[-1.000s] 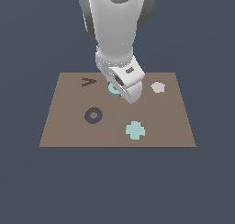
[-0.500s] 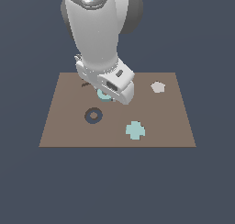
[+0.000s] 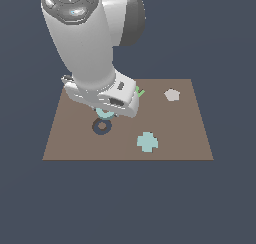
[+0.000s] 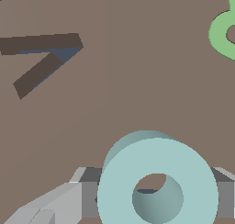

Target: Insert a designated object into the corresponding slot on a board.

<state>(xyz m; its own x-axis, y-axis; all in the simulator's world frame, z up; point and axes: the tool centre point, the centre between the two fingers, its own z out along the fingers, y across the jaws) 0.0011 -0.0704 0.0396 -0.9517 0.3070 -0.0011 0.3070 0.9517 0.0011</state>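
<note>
I have the ring (image 4: 157, 184) pinched in my claw (image 4: 151, 198), a grey finger (image 4: 53, 204) on either side of it, so its hole faces down toward the board (image 3: 175, 133) and it can drop flat. It hangs above the brown surface, not resting on it. In the exterior view my wrist hides most of the ring (image 3: 104, 112); only a teal edge shows under it. The slot (image 3: 101, 126) lies just beside and below my claw, toward that view's near edge, and is still unfilled. I judge I must centre over it before lowering. The cross (image 3: 147, 142) and pentagon (image 3: 172, 94) sit well apart from my claw.
</note>
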